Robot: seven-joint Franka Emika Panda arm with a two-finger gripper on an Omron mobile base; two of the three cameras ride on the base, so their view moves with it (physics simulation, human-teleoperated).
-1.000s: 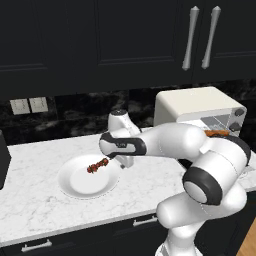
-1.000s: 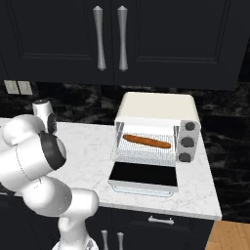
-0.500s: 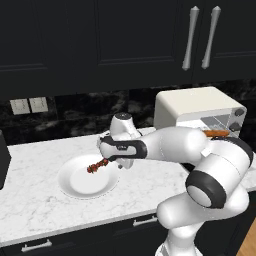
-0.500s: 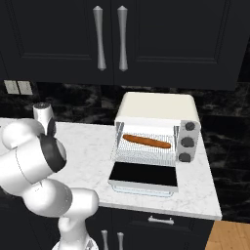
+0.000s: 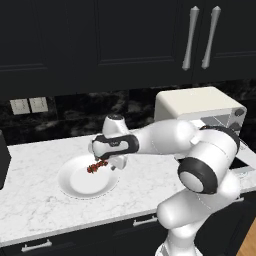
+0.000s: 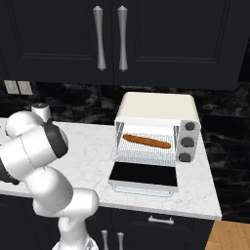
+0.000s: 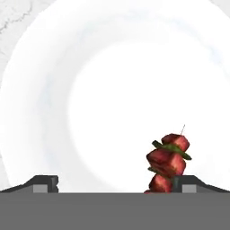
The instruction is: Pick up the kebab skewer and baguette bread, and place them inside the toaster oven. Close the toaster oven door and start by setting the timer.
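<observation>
White plate on the marble counter has the kebab skewer on it. Gripper hangs right above, fingers spread wide, nothing grasped; in the hand view the skewer sits just beside one fingertip, between the two. Baguette bread lies on the wire rack inside the toaster oven. Toaster oven door is folded down flat, open.
</observation>
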